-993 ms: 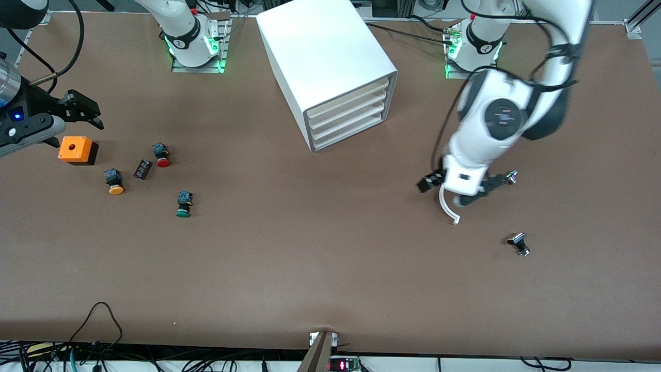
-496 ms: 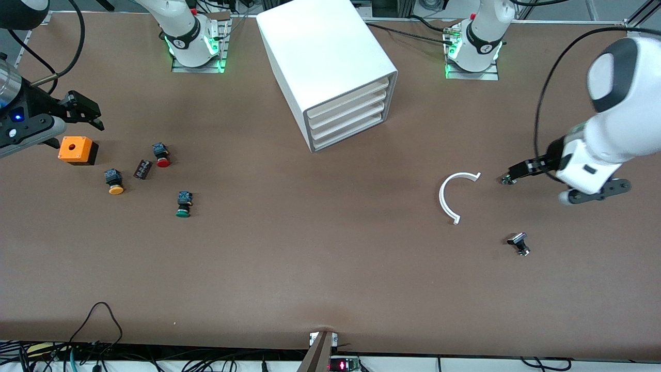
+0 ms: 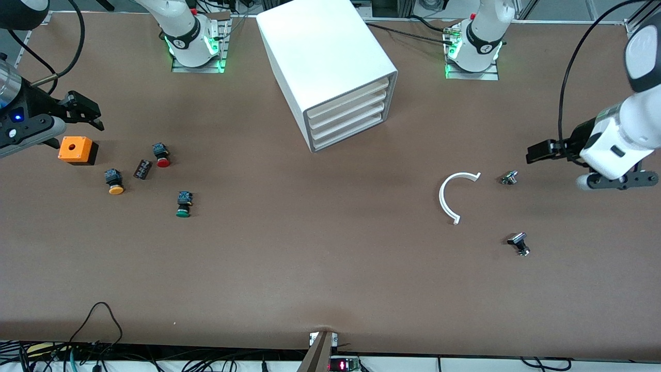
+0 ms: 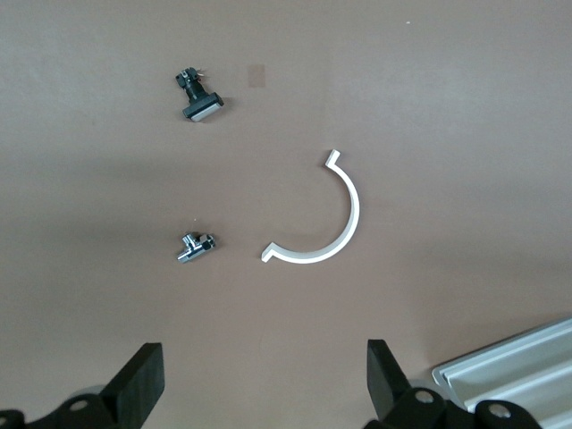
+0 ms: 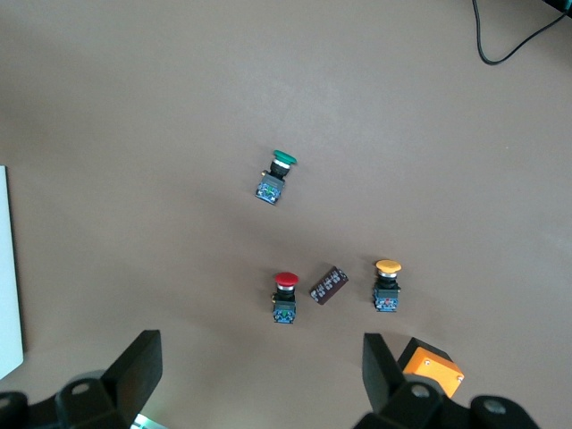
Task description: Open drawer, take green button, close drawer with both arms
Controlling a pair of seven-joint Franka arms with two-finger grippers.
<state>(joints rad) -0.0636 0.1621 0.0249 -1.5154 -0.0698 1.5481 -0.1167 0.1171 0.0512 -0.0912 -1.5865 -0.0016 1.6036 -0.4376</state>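
The white cabinet (image 3: 325,57) stands at the table's middle, close to the arm bases, with all four drawers shut; the lowest drawer (image 3: 347,133) is shut too. The green button (image 3: 183,204) lies on its side on the table toward the right arm's end, also in the right wrist view (image 5: 275,176). My right gripper (image 3: 82,111) hangs open and empty over the table by an orange box, its fingers wide (image 5: 259,375). My left gripper (image 3: 539,151) is open and empty (image 4: 265,393) over the table toward the left arm's end.
A red button (image 3: 161,155), a yellow button (image 3: 114,182), a small black block (image 3: 142,169) and the orange box (image 3: 78,150) lie near the green one. A white curved piece (image 3: 447,210), a small metal part (image 3: 509,177) and a black part (image 3: 519,244) lie near the left gripper.
My left arm has swung away from over the white curved piece toward its own end of the table. The things on the table and the right arm have not moved.
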